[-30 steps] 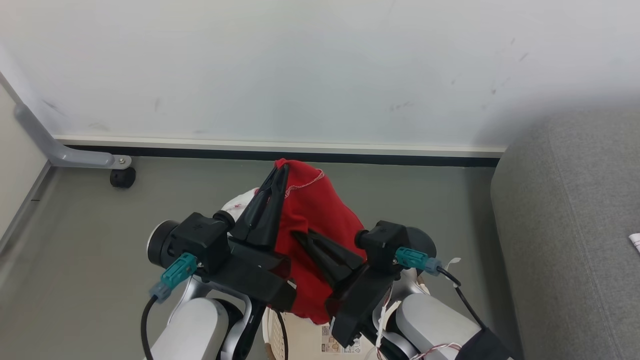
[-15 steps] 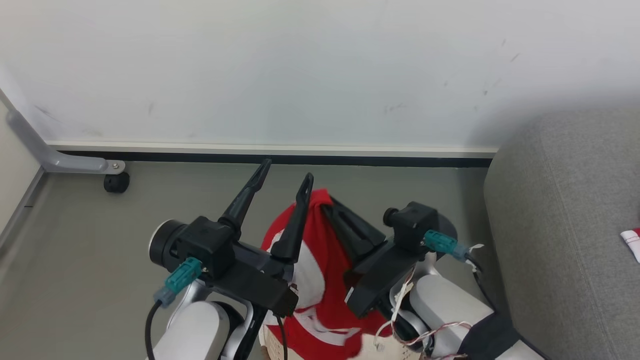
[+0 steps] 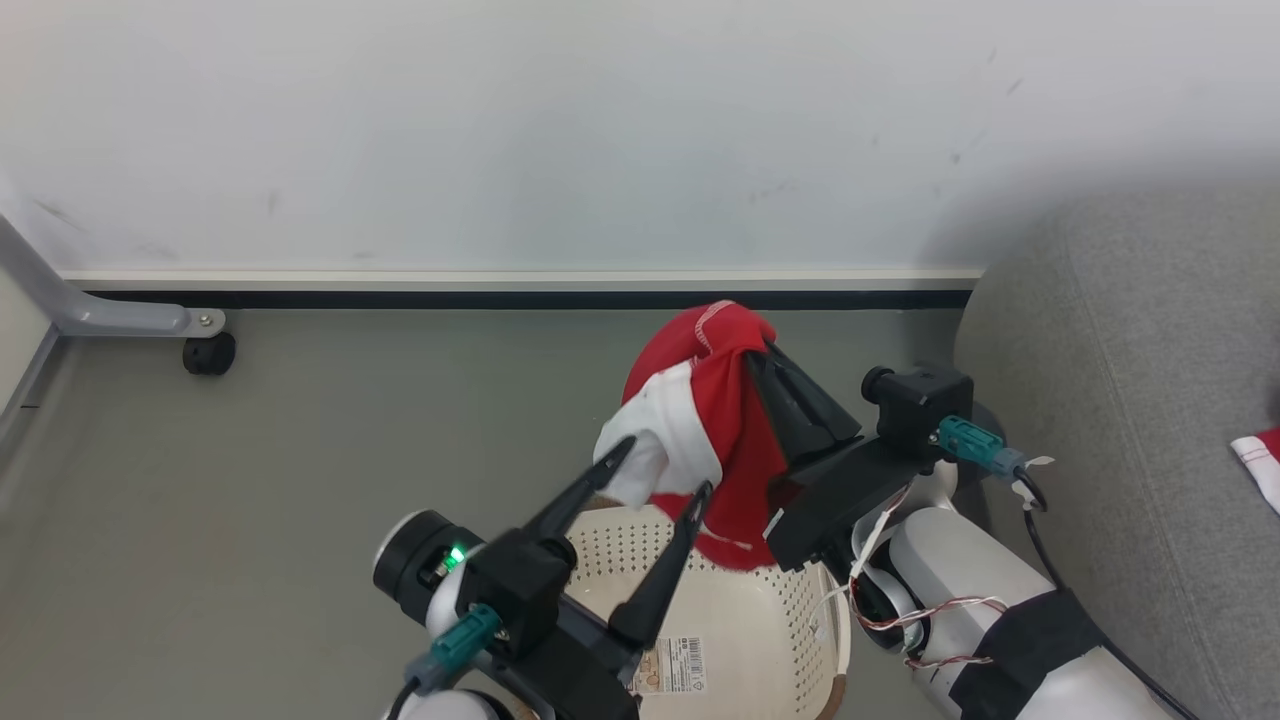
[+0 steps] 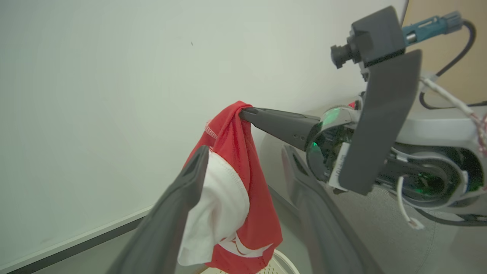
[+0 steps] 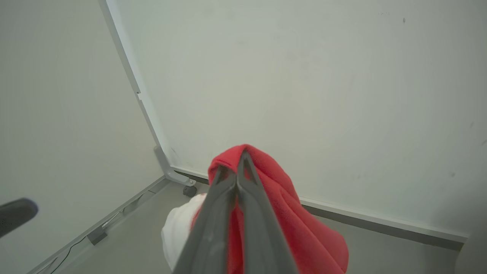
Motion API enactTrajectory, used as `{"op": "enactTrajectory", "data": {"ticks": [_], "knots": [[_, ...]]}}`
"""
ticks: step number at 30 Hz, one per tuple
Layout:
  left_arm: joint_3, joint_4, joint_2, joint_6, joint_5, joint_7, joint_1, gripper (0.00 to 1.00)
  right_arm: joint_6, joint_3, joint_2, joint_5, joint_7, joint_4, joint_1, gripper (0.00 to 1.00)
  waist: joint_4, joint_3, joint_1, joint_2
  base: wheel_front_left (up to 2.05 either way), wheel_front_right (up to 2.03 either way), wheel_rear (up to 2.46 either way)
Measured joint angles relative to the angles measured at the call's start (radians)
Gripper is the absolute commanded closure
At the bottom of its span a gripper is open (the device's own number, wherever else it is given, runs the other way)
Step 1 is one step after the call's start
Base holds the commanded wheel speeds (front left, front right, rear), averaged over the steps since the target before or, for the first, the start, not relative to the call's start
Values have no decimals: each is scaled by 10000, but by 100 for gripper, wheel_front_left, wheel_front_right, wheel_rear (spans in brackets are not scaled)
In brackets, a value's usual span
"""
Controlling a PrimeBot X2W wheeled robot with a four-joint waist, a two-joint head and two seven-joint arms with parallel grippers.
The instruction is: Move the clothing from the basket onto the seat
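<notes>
A red garment [image 3: 722, 400] hangs in mid-air from the robot's right gripper [image 3: 765, 350], whose two dark fingers are pressed together on a fold at the cloth's very top. The soft fabric bunches into a rounded hood over the fingertips and falls in loose folds below them. A white panel bulges out on the side towards the robot's left, and white stitching runs along a red hem near the top. In the left wrist view, narrow white bands cross the garment's lower edge.

The garment dangles above the far rim of the cream laundry basket [image 3: 745, 610], its lowest fold hanging past that rim, over the basket's inside, in the head view. The basket stands on the grey floor [image 3: 300, 450] before a pale wall [image 3: 600, 130], its perforated inside wall and a barcode sticker [image 3: 672, 665] showing.

The left gripper [image 3: 664, 468] is spread wide, gripping nothing. Its fingers point up at the hanging cloth, one tip overlapping the white panel in the head view; whether it touches cannot be told.

The grey sofa [image 3: 1120, 420] fills the robot's right side, well apart from the garment. A piece of red-and-white cloth [image 3: 1262, 462] lies on it at the frame's edge.
</notes>
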Motion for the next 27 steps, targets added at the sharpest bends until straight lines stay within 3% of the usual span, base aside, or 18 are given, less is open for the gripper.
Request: {"op": "enactTrajectory", "data": {"ticks": [13, 27], "knots": [[-499, -12, 345, -217, 219, 226, 268, 0, -132, -339, -123, 21, -169, 92, -120, 100, -651, 300, 0, 0, 0, 0, 0], [-571, -301, 686, -293, 523, 391, 352, 0, -395, -681, -184, 42, -259, -238, -3, 100, -1915, 718, -2, 0, 0, 0, 0]]}}
